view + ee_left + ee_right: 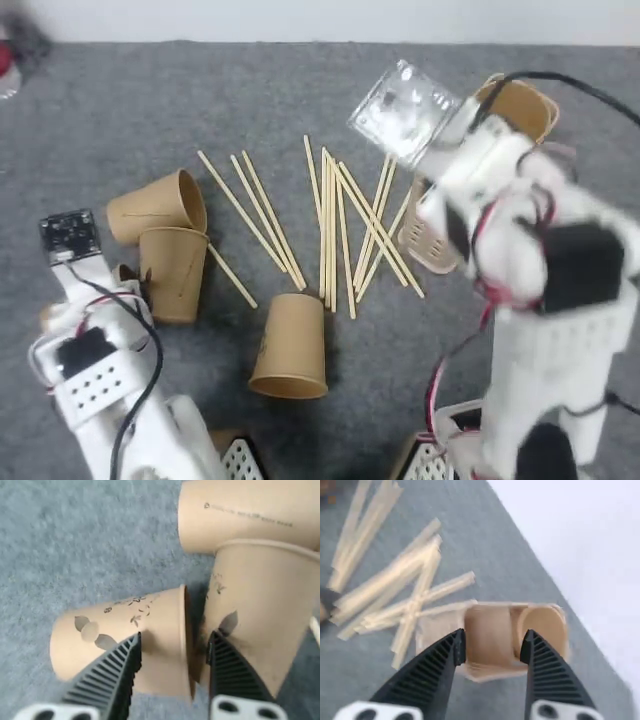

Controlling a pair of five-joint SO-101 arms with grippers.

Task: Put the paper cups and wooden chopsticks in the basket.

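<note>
Several wooden chopsticks (335, 225) lie fanned out mid-table. Two brown paper cups (155, 208) (175, 272) lie on their sides at the left, and a third (290, 345) lies on its side nearer the front. In the left wrist view my left gripper (175, 639) is open, its fingers straddling the rim of a small lying cup (120, 640) beside the two larger ones (260, 620). My right gripper (494, 635) hangs open over the tan basket (490, 667), which holds one cup (542, 625). In the high view the right arm hides most of the basket (425, 240).
Grey carpet covers the table up to a white edge (300, 20) at the back. Chopsticks (395, 590) lie close against the basket's side. Both arm bases (540, 400) stand at the front.
</note>
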